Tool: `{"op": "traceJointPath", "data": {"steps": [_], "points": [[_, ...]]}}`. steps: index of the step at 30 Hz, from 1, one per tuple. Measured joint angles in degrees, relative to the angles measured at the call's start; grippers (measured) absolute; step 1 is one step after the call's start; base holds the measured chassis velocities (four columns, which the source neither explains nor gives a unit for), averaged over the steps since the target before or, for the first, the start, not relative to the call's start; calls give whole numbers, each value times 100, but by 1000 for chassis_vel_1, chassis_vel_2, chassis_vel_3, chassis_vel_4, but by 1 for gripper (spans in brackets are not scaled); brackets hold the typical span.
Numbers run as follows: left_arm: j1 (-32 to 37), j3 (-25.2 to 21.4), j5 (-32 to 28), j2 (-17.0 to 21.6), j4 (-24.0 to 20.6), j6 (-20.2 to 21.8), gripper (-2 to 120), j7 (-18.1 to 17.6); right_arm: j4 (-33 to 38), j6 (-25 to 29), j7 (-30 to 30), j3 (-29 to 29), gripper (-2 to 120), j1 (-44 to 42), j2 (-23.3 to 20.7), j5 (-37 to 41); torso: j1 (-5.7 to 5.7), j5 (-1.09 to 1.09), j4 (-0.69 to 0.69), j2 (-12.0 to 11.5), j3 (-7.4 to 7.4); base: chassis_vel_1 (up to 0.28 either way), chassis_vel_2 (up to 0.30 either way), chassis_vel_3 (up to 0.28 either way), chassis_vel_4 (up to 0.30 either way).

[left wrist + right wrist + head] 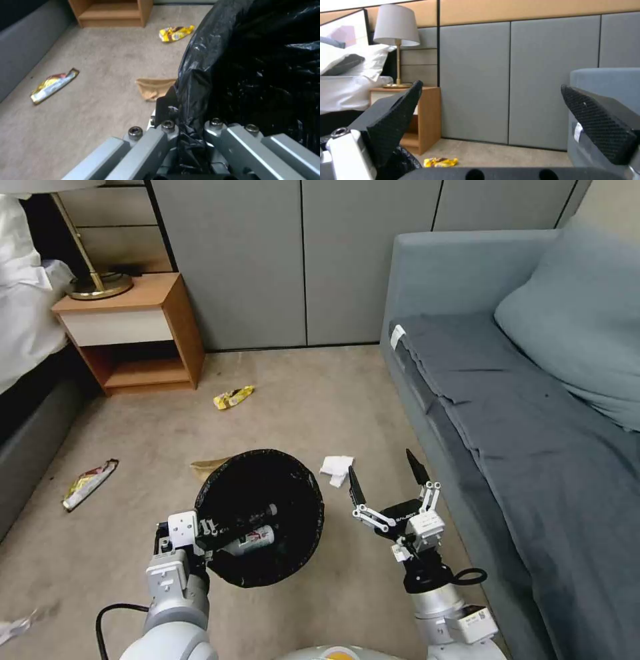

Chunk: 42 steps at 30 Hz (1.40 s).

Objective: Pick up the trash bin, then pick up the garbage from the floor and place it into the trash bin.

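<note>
bin pickup looks done: left gripper point(203, 543) clamps the trash bin point(260, 517) by its rim above the floor point(300, 400), a bottle point(257, 539) inside; right gripper point(387, 483) hangs wide and empty near crumpled paper point(336, 469); yellow wrapper point(233, 397), brown bag point(155, 88) and striped wrapper point(89, 483) remain

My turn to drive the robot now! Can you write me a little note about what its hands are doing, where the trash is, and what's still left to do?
Left gripper: shut on the rim of the trash bin, holding it.
Right gripper: open, empty, beside the bin, near the sofa.
Done: a bottle lies in the bin.
Left on the floor: crumpled white paper just ahead of the right gripper, brown paper bag behind the bin, yellow wrapper near the nightstand, another wrapper by the bed.
</note>
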Motion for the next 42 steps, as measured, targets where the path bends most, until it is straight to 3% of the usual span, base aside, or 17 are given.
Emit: {"op": "traceJointPath", "data": {"steps": [9,21,31,33,42], "points": [[-19,8,2,-5,0,-1,1,5,-11,64,-87,16,100,19,-16,15,1,2,-1,0,1,-174,162,173,-161],[-29,3,1,-5,0,-1,1,4,-10,66,-202,1,100,165,-47,97,0,1,-2,0,0,-3,6,7,-2],[43,62,90,-38,-36,-14,1,4,74,-822,-57,-16,100,1186,-261,588,0,2,0,0,0,0,0,0,0],[70,69,113,-69,-61,-25,1,5,4,-1223,32,-82,100,1442,-281,770,0,2,-1,0,0,0,0,0,0],[128,80,215,-131,-74,-70,1,15,-406,-1836,140,-363,100,1683,-269,997,0,2,-1,0,0,0,0,0,0]]}}
